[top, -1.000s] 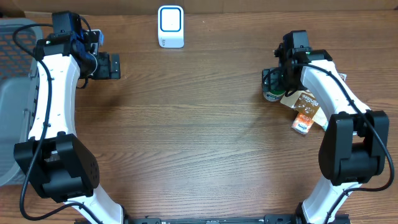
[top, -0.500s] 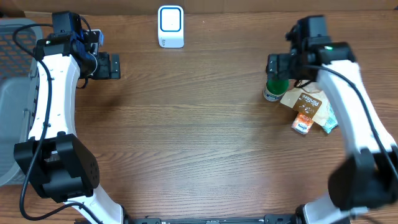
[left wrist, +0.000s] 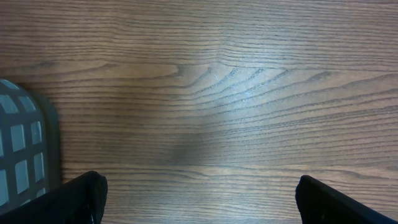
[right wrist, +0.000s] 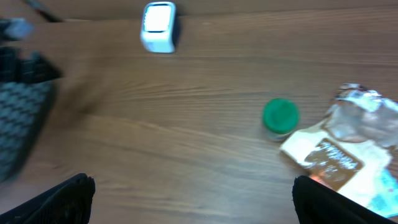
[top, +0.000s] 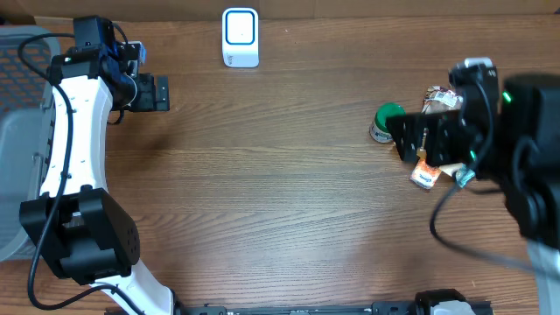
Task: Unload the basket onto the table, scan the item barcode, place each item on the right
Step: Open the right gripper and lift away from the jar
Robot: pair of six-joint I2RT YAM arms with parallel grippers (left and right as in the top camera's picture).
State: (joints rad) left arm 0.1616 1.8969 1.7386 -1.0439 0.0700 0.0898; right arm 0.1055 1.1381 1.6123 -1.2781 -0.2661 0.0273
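While right pincer hangs open, green-capped jar beside snack packet.

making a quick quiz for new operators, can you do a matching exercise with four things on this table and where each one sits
Things:
1. green-lidded jar
2. grey basket
3. white scanner
4. brown pouch

Places:
a. back edge of the table, near the middle
b. lying flat on the right side
c. far left edge
d. standing on the right side, coloured top facing up

Pairs: 1-d, 2-c, 3-a, 4-b
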